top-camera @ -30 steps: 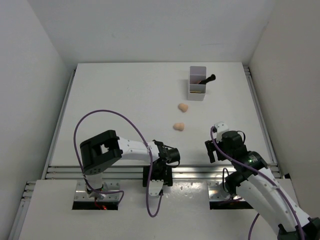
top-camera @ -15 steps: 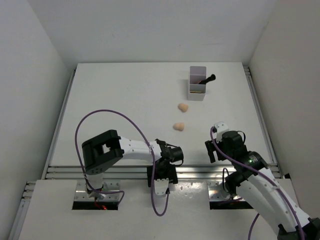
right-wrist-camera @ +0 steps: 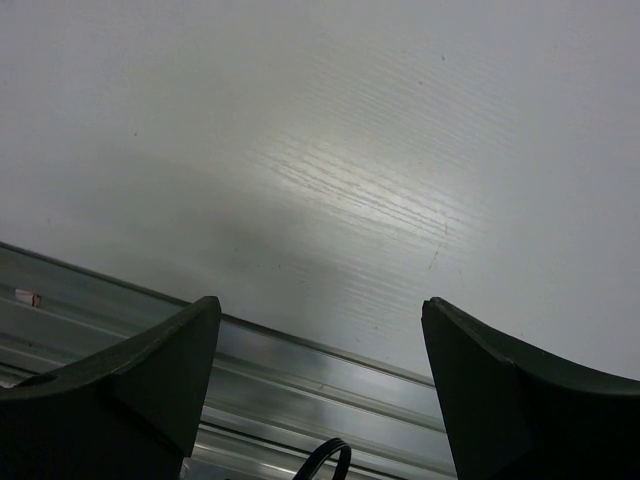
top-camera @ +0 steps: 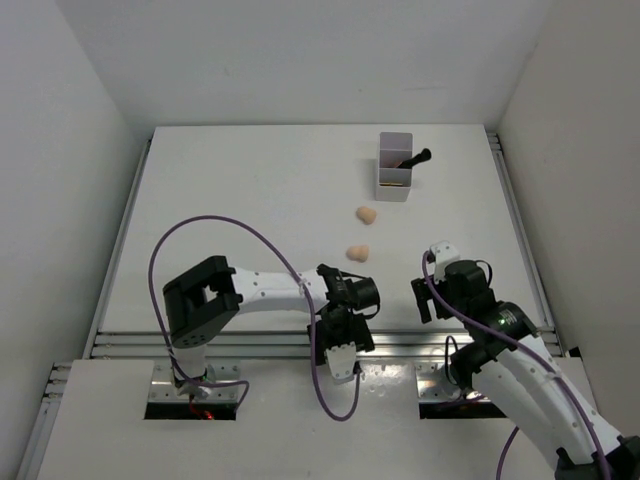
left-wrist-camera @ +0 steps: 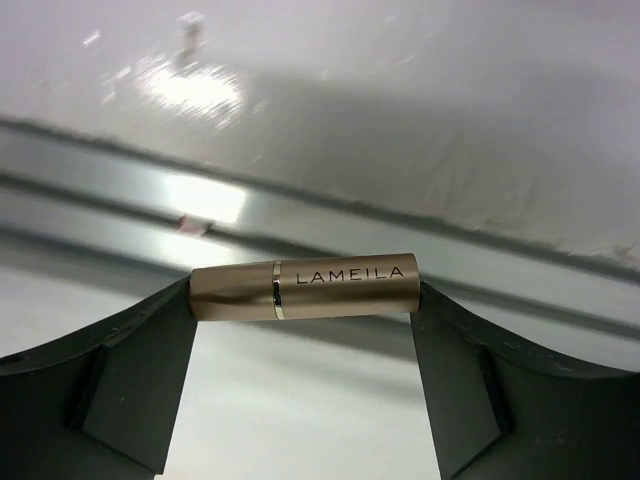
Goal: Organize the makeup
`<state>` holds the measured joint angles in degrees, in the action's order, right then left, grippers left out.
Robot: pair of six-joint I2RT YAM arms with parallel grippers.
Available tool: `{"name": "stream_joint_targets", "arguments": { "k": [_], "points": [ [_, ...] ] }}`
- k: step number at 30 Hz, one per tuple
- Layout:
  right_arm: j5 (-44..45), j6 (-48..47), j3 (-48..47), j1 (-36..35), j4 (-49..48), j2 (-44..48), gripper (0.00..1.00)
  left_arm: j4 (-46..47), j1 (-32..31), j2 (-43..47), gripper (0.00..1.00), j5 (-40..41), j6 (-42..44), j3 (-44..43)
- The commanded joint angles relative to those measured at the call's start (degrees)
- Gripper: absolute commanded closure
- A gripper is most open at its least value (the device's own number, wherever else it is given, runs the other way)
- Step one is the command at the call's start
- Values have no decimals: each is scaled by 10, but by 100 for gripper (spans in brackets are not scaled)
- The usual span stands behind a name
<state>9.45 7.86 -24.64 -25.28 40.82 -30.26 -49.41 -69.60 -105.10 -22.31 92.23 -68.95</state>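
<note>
A copper tube [left-wrist-camera: 305,287] marked LAMEILA lies crosswise between my left gripper's [left-wrist-camera: 304,294] fingertips, clamped end to end above the metal rail. In the top view the left gripper [top-camera: 341,345] hangs over the table's near edge, and the tube cannot be made out there. Two peach sponges [top-camera: 367,214] [top-camera: 357,252] lie on the table ahead of it. A black brush [top-camera: 413,158] leans out of the white box [top-camera: 394,191] at the back right. My right gripper [top-camera: 424,301] [right-wrist-camera: 320,310] stands open and empty, low over the near right table.
An aluminium rail [top-camera: 230,343] [right-wrist-camera: 300,370] runs along the near table edge under both grippers. White walls close in the table on the left, right and back. A purple cable [top-camera: 200,228] loops over the left arm.
The left arm has swung to the right along the near edge with the tube in its jaws. The right arm has not moved.
</note>
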Motion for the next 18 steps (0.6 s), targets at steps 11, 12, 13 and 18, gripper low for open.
{"name": "stream_joint_targets", "arguments": {
  "k": [11,12,13,18],
  "points": [
    [-7,45,-176,2,-30,-120,14,115,119,37,74,10,-157,-133],
    [-23,46,-191,3,-47,-127,13,136,128,37,74,19,-172,-139],
    [-29,46,-200,2,-55,-147,13,157,137,37,76,24,-185,-145],
    [-91,28,-284,8,-115,-203,12,326,187,45,77,64,-257,-144]
  ]
}}
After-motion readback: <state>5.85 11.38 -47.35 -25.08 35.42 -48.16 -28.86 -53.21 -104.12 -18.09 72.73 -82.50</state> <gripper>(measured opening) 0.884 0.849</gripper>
